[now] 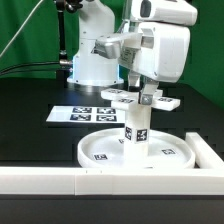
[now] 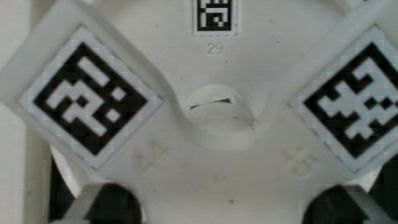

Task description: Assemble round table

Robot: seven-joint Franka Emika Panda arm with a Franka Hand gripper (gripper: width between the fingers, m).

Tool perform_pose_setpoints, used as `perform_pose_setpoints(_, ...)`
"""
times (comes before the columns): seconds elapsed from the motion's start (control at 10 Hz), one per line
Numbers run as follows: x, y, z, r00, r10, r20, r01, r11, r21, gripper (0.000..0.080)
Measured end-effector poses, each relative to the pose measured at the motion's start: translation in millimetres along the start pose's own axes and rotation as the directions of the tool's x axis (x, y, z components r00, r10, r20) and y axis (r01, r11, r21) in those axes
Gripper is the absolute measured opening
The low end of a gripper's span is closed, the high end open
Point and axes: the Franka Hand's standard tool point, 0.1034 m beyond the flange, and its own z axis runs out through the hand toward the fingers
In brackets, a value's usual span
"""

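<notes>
In the exterior view, the large rimmed round disc (image 1: pixel 138 152) is lying flat on the dark worktop (image 1: pixel 30 110), near the long white border wall (image 1: pixel 70 180) that is running along the near edge and turning up at the exterior view's right. The short cylindrical post (image 1: pixel 136 128) is standing upright at the middle of the disc, with square tags on its side. The cross-shaped piece (image 1: pixel 143 98) is sitting level across the top of the post, its tagged arms reaching out to both sides. The arm is hanging directly above, and the fingers (image 1: pixel 146 92) are reaching down onto the centre of the cross-shaped piece; from here I cannot tell whether they are clenching it or only resting against it. The marker board (image 1: pixel 85 114) is lying flat behind the disc, toward the exterior view's left. In the wrist view, the cross-shaped piece (image 2: pixel 210 150) is filling the picture, showing two diamond-turned tags and part of the post between two arms. Two dark fingertips (image 2: pixel 111 204) are sitting well apart at the edge, and their grip is not showing.
</notes>
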Motion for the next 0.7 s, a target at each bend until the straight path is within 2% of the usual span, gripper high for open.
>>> perform_pose_setpoints(0.2, -0.2, 0.0, 0.0, 0.999, 0.045, 0.000, -0.045, 0.999, 0.000, 0.0439)
perform_pose_setpoints(0.5, -0.8, -0.4, -0.2, 0.962, 0.272, -0.002, -0.272, 0.962, 0.003, 0.0439)
perform_pose_setpoints(0.7, -3.3, -2.7, -0.5, 0.864, 0.504, 0.005, -0.504, 0.864, 0.013, 0.0440)
